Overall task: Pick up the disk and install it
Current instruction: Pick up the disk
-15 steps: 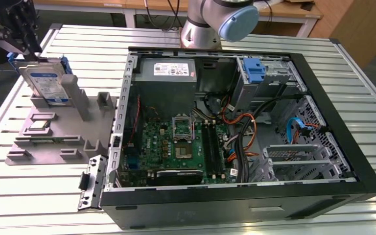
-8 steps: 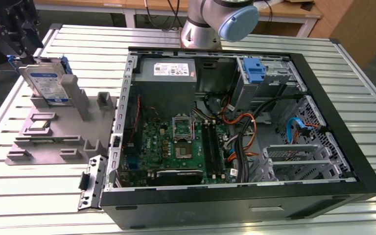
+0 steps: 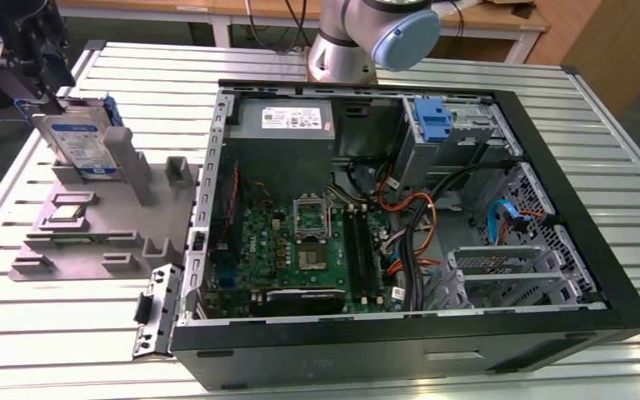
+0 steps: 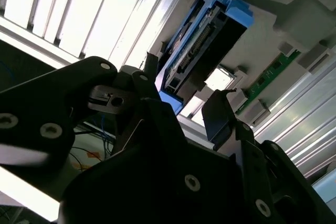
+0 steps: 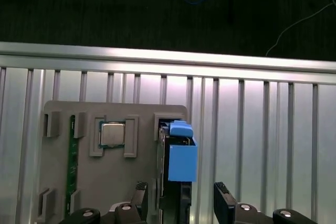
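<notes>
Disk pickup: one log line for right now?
pincer: open, at disk's top edge | disk: upright in grey holder, not gripped | install: not done

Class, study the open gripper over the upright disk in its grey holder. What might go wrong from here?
1. The gripper is open astride the disk without touching it; closing off-centre might tip it in the slot of the grey holder.
2. A slanted lift might jam the disk in that slot.
3. Loose cables lie inside the computer case and might snag the disk.

Hand point(image 5: 180, 191) open w/ fingers point(image 5: 222, 204) spread, pointing straight down.
</notes>
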Motion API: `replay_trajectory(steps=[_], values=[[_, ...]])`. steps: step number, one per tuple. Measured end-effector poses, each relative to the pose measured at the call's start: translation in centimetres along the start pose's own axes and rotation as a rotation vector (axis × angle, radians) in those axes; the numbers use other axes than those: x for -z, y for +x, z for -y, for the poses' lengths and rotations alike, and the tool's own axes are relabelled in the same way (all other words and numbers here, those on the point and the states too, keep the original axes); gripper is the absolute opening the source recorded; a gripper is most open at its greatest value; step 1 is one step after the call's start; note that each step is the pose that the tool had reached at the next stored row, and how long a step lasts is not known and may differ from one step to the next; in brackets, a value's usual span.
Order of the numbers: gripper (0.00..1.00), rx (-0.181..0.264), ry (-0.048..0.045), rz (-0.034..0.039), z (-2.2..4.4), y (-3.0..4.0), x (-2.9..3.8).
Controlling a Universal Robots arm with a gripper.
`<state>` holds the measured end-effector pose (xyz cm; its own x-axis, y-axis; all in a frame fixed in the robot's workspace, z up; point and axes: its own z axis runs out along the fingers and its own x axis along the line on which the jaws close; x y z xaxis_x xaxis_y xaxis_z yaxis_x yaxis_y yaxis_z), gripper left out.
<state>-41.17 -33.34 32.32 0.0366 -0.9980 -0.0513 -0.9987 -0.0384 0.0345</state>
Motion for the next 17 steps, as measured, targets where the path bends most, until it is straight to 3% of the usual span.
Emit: replay_trajectory(steps=[17], values=[[0.61, 0.045, -0.0025, -0.0081, 0.05, 0.07, -1.52]])
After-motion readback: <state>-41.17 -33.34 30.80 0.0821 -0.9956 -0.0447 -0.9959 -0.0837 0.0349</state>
